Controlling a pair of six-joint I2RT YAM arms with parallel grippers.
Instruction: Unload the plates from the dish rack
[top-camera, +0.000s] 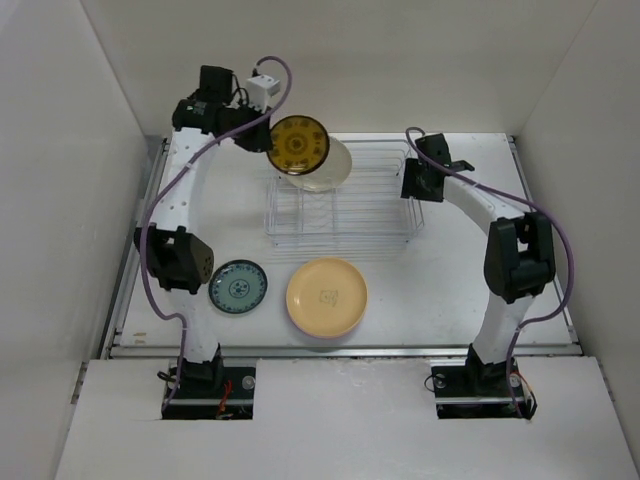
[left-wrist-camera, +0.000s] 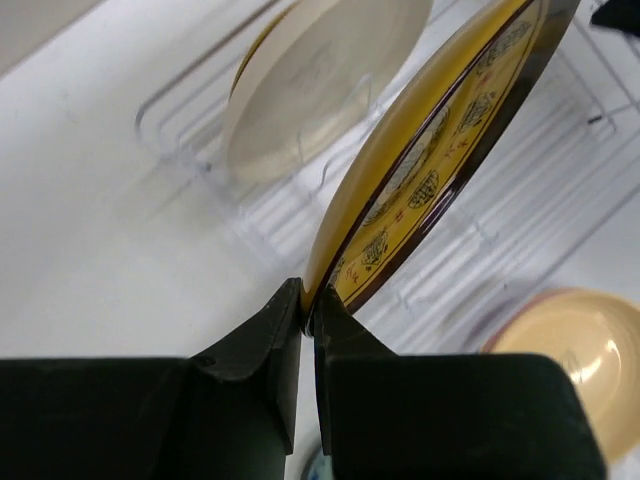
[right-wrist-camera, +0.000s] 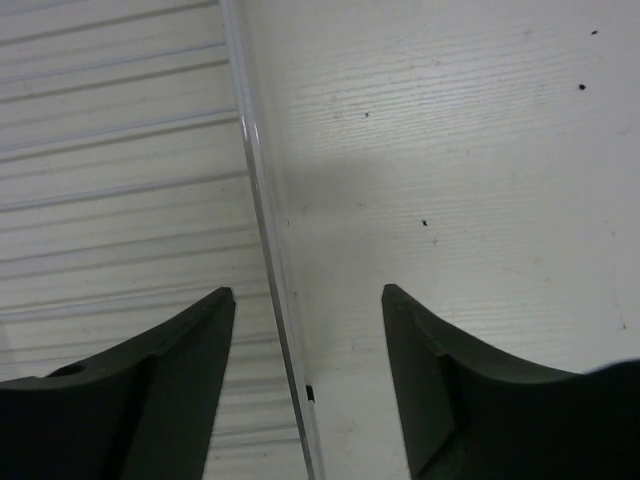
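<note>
— Why is the left gripper (left-wrist-camera: 308, 300) pinching the yellow plate (left-wrist-camera: 440, 160) edge-on above the dish rack (top-camera: 380, 215)?
— Likely to clear its dividers (top-camera: 292, 212); the right gripper (right-wrist-camera: 308, 300) is hanging spread over its right edge

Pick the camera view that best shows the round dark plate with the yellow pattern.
Top external: the yellow-patterned dark plate shows its whole round face. Left wrist shows it obliquely and cropped, rim pinched by the left gripper. Right wrist shows none of it.
</note>
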